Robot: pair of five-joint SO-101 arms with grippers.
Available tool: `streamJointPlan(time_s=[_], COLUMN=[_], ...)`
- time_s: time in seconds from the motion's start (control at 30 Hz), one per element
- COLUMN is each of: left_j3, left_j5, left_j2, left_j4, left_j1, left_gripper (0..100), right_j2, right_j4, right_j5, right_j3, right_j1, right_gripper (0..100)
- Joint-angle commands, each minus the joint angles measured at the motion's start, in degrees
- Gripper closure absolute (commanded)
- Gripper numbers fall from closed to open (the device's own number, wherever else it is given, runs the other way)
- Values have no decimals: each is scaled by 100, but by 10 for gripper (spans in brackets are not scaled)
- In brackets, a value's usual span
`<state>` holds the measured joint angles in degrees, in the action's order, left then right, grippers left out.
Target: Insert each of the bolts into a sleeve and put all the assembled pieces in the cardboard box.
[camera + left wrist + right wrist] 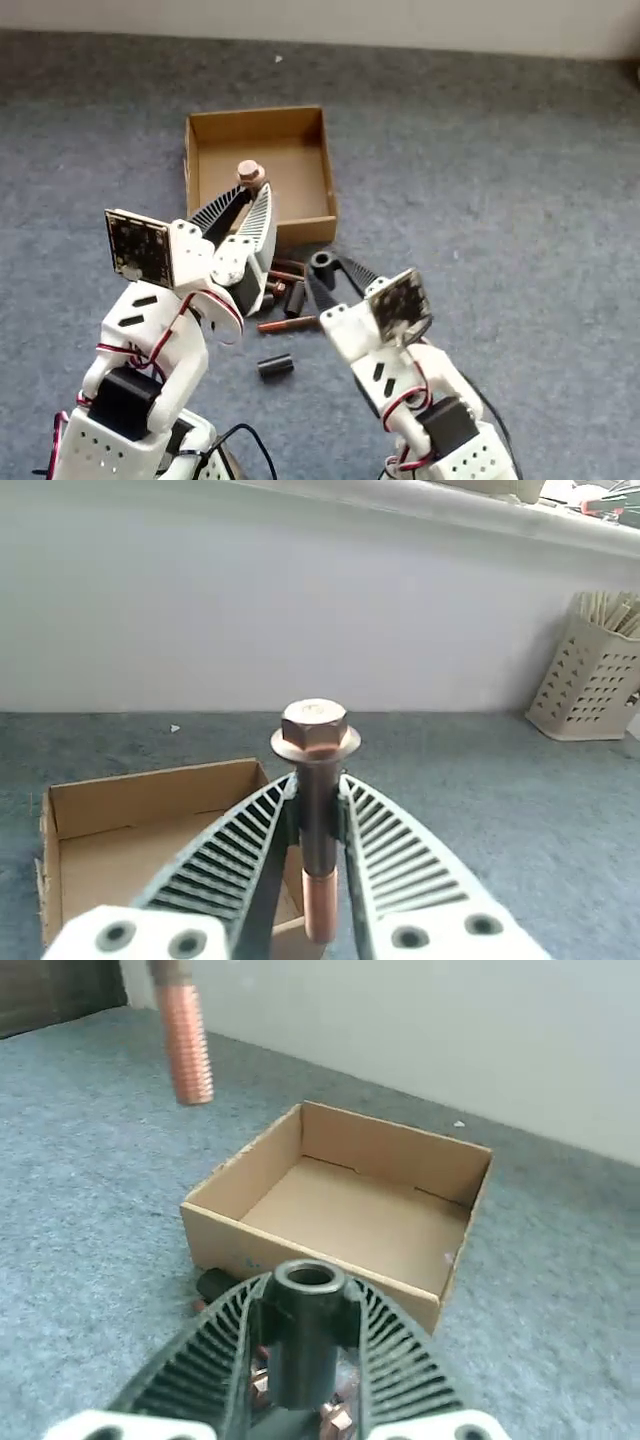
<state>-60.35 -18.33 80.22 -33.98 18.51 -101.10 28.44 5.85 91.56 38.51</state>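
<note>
Pinching bolt (315, 735), left pincer (318, 782); right pincer (307, 1292) pinching sleeve (303, 1345); high view adds loose sleeve (276, 366) on carpet (500, 150).

Grey carpeted table (500, 150), cardboard box (328, 178), loose bolts (288, 324), black sleeve (276, 366)

My left gripper (318, 792) holds a bolt (315, 730) upright by the box's (290, 175) front wall. My right gripper (328, 274) holds a sleeve (306, 1340) just right of it. Loose pieces (286, 300) lie before the box, between my arms.
</note>
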Motion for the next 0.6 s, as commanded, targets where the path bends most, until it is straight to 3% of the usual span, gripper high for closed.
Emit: streamJointPlan(time_s=[0.0,0.2,0.57], left_j3=[66,40,-593], left_j5=[-141,-132,-114], left_j2=[101,101,101], left_j4=[149,132,870], left_j1=[409,901,1007], left_gripper=[995,995,995], right_j2=[-435,-409,-409], right_j4=[-338,-875,-936], right_j5=[149,149,167], right_j3=[233,681,673], right_j1=[154,127,154], right_gripper=[993,993,993])
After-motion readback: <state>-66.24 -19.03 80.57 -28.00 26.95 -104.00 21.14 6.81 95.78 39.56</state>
